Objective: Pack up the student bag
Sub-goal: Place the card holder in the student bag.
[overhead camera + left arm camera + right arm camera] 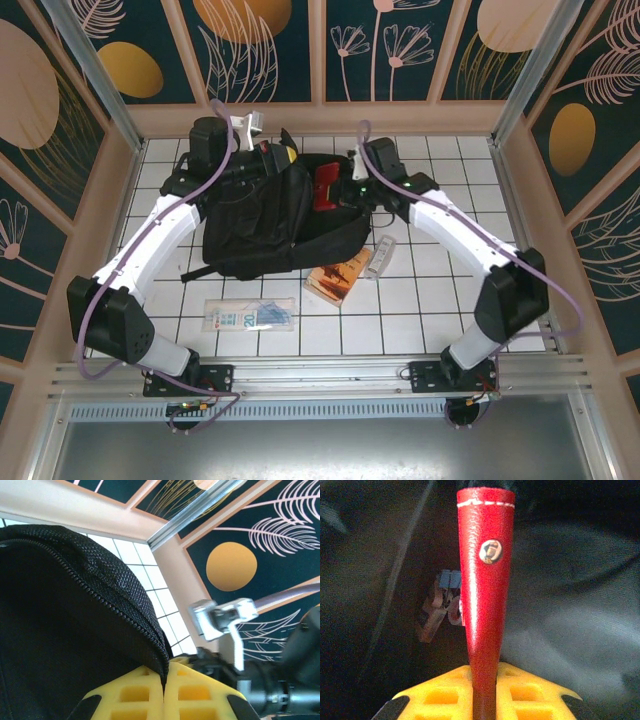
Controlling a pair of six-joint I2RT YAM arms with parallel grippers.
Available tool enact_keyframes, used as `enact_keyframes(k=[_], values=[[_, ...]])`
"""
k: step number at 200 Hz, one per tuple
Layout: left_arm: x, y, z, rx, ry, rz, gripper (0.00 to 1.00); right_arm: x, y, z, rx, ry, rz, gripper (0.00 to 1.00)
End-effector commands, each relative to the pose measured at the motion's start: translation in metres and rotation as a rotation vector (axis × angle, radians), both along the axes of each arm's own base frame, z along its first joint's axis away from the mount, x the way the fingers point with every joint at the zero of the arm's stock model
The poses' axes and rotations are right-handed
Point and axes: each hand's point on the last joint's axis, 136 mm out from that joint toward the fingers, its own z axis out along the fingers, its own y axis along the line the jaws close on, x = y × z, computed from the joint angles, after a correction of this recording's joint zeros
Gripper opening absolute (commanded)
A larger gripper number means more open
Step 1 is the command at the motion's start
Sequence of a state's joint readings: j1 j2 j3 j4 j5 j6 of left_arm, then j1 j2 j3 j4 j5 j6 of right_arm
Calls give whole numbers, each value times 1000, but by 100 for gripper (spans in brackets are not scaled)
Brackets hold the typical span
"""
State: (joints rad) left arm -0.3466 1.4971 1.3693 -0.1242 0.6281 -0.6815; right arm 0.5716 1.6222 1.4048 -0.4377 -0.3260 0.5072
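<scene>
The student bag [262, 222], a large black backpack, lies in the middle of the tiled table. My left gripper [164, 676] is shut on the zipper edge of the bag [65, 615] at its far end, holding the rim up; in the top view this gripper [284, 156] sits at the bag's top. My right gripper [485, 677] is shut on a slim red leather case [485, 575] with a metal snap, pointing into the bag's dark interior. From above, the red case [325, 185] stands at the bag's opening beside the right gripper [347, 184].
An orange booklet [335, 280], a small white packet [381, 257] and a clear pouch with a ruler set lie on the tiles in front of the bag. Small blue and brown items [442, 602] lie inside the bag. Patterned walls enclose the table.
</scene>
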Motion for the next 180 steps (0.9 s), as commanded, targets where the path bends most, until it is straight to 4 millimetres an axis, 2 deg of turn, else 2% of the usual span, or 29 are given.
enact_keyframes(k=[1,51,78,98,112,119,154,180], values=[[-11,-1,56,-65,-149,-39,0,7,31,15,79,-7,61,16],[-15,-1,68,-81,-171,-49,0,23,85,2,209,145,141,19],[-19,1,74,-81,-189,-43,0,26,97,3,252,182,163,26],[-19,3,72,-67,-191,-35,0,25,98,1,246,192,168,32],[-19,3,73,-66,-193,-33,0,24,96,-2,228,202,169,48],[-19,3,71,-64,-192,-34,0,24,96,-2,218,199,169,52],[-18,5,70,-58,-194,-25,0,25,86,-1,163,171,146,59],[-17,8,66,-41,-194,-5,0,27,74,23,139,97,122,59]])
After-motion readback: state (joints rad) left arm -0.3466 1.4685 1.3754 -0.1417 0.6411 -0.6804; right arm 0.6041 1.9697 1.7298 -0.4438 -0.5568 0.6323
